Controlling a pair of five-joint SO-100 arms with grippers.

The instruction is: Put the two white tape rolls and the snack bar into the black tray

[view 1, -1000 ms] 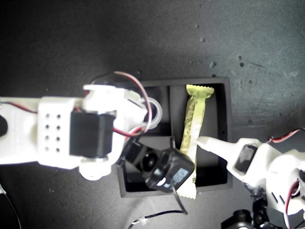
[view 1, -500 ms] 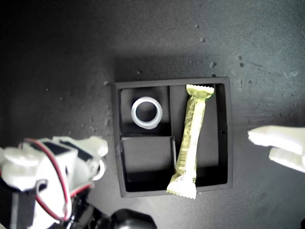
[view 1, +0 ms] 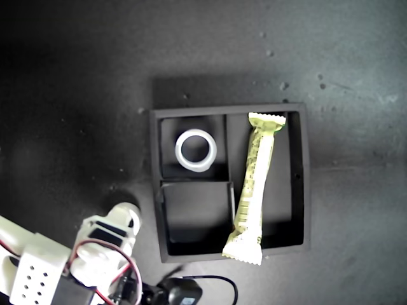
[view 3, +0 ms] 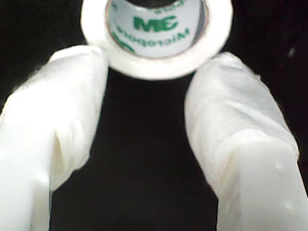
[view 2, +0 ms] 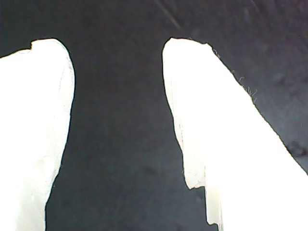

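**While one roll waits at the jaws, the tray already holds two things**

Exterior view: the black tray [view 1: 156, 184] sits at the middle. The wide white roll [view 1: 179, 150] lies flat in the small compartment at ten o'clock. The snack bar [view 1: 254, 184] lies in the long compartment at three o'clock, its long axis running twelve to six, with its six o'clock end riding over the tray wall. An arm [view 1: 95, 248] sits at seven o'clock from the tray, outside it. I cannot tell from here which arm it is, and the smaller roll shows only in part.

First wrist view: my first gripper [view 2: 118, 48] has its jaws apart with nothing between them, only bare dark surface.

Second wrist view: my second gripper [view 3: 150, 72] has its jaws apart, not clamped. The smaller roll [view 3: 159, 24], with green print on its core, lies dead ahead at the fingertips, its hole facing the camera. It is wider than the gap between the jaws, and whether they touch its rim I cannot tell. My second gripper looks best placed for this last roll.
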